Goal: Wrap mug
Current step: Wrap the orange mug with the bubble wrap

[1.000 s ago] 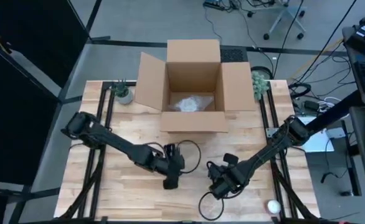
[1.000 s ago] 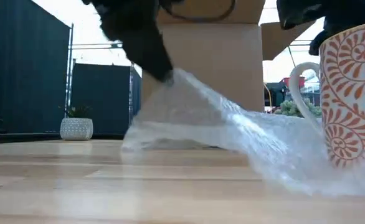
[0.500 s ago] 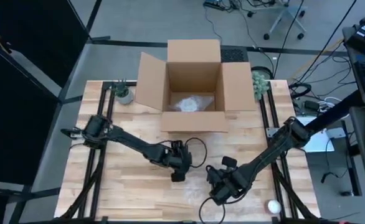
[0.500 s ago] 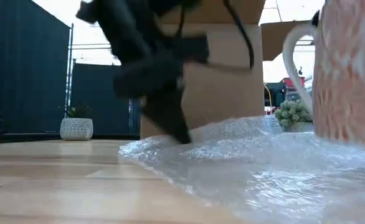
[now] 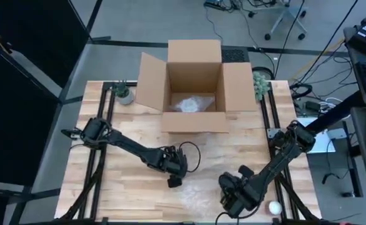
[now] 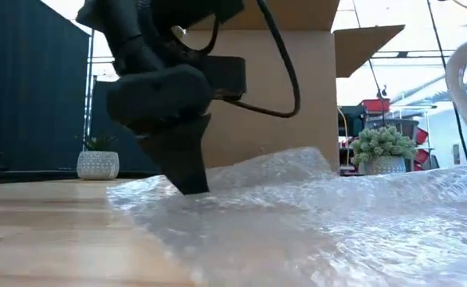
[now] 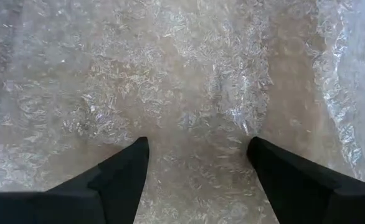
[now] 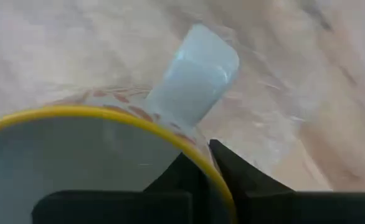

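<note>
Left gripper (image 7: 198, 163) hovers spread over bubble wrap (image 7: 189, 81); right gripper (image 8: 208, 160) pinches the mug (image 8: 95, 155) rim — a shallow grip that could slip.

Bright backlight silhouettes the low view; right wrist view shows motion blur.

place: lab/workshop | cues: rolling chair (image 5: 287, 19); floor cables (image 5: 233, 6); framed wooden table (image 5: 127, 187); dark partitions (image 6: 26, 96)
</note>
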Robot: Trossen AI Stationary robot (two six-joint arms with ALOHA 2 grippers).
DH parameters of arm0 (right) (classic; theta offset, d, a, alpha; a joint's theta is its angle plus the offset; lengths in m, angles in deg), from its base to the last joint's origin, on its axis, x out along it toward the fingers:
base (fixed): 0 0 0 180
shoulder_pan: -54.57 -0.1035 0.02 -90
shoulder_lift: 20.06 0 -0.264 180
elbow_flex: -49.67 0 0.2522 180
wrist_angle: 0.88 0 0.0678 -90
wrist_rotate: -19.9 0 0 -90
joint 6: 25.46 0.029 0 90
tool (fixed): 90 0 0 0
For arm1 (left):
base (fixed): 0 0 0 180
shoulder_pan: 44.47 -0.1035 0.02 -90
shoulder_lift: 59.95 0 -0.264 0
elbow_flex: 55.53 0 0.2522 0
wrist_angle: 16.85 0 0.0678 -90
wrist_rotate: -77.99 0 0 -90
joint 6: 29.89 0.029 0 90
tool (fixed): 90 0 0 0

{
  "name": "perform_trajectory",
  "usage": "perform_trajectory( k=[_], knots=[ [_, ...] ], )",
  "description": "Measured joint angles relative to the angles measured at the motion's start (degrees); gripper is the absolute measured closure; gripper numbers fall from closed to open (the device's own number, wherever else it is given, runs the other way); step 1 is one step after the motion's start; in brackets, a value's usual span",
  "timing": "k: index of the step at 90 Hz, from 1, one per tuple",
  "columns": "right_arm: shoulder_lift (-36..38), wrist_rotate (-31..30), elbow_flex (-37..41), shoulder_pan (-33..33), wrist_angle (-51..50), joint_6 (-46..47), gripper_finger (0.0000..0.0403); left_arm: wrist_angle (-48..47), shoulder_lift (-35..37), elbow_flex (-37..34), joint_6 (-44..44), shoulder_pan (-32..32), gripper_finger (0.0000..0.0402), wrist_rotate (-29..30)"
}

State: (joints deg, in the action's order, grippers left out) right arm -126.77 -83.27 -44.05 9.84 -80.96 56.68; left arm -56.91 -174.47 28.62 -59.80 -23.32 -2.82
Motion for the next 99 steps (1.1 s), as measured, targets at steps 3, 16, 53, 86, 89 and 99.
perform_trajectory(
  k=[3, 16, 53, 86, 89, 99],
  knots=[
    [0.02, -0.02, 0.67, 0.25, -0.6, -0.24, 0.0394, -0.29, 0.27, -0.02, -1.04, 0.47, 0.0128, -0.02],
    [0.42, -0.61, 2.62, 2.25, -3.54, -3.55, 0.0394, -0.77, 0.44, -0.07, -3.61, 3.19, 0.0128, 0.12],
    [0.04, -9.63, 0.75, 9.42, -8.84, -15.38, 0.0394, -3.67, 10.05, 2.31, -4.36, 5.49, 0.0128, 6.28],
    [0.0, -8.96, -3.96, 4.51, -5.6, -13.55, 0.0394, -10.43, 13.83, -1.07, 2.95, 0.91, 0.0128, 22.35],
    [-0.19, -8.8, -3.98, 4.22, -5.18, -11.21, 0.0394, -10.43, 13.7, -2.12, 2.39, 0.15, 0.0128, 22.31],
    [-1.35, -8.65, -3.96, 3.72, -3.38, -5.42, 0.0394, -10.35, 13.59, -6.21, 0.16, -1.55, 0.0128, 20.74]
  ],
)
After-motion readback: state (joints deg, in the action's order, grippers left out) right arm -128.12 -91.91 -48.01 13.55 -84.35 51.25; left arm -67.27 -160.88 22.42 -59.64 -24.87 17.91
